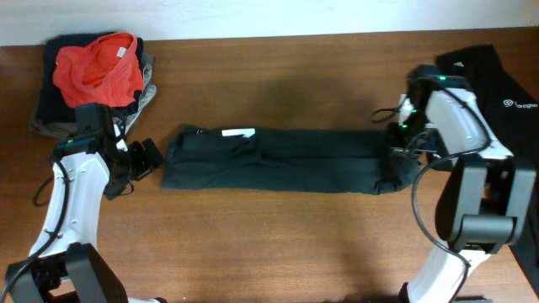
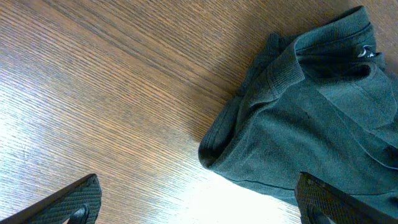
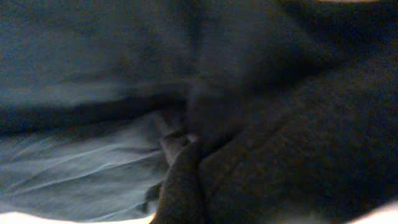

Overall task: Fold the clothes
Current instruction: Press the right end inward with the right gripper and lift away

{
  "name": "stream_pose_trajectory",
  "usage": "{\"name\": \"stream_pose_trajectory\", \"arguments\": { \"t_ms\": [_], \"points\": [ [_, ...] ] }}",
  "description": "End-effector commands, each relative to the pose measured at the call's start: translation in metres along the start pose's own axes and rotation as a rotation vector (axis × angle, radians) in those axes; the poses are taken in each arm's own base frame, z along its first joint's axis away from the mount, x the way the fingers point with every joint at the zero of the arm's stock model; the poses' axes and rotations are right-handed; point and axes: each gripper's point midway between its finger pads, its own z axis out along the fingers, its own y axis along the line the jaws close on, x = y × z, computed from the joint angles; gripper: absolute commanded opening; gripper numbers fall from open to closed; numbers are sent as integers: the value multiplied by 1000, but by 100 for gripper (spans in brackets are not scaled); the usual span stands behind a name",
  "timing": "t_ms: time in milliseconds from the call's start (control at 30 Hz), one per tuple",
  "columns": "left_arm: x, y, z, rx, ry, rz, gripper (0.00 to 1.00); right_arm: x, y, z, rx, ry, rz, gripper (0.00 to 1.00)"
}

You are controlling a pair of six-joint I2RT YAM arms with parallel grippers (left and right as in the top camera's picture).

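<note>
Counter (image 1: 278,244): brown wood-grain top, the grain running from 9 to 3 o'clock in the overhead view.
Centre: a black shirt (image 1: 286,160) folded into a long narrow band lies flat on the wood from 9 to 3 o'clock. Its white neck label (image 1: 238,133) sits near the 9 o'clock end, and the 3 o'clock end is bunched.
10 o'clock corner: a pile (image 1: 50,114) of dark and grey garments, with a red garment (image 1: 97,67) on top.
2 to 3 o'clock edge: a second black shirt (image 1: 497,80) with a small white logo (image 1: 508,103), partly cut off by the frame.
</note>
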Motion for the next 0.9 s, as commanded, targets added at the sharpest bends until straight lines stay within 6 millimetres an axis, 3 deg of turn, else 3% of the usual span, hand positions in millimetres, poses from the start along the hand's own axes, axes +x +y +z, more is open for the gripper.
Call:
{"name": "stream_pose_trajectory", "arguments": {
  "t_ms": [0,167,267,367,567,867],
  "points": [
    [-2,1,0,0,0,-5,99,1,18,-2,39,-3,-54,11],
    [-1,1,0,-1,2,-5,99,9,39,3,46,12,-115,17],
    [-1,2,0,-2,5,-5,99,14,43,8,49,26,-131,30],
    [-1,2,0,-2,4,-5,99,20,45,12,52,45,-139,35],
    [-1,2,0,-2,4,-5,99,24,51,14,21,60,-111,37],
    [-1,1,1,-1,1,-5,99,31,102,9,-236,80,-143,36]
  ]
}}
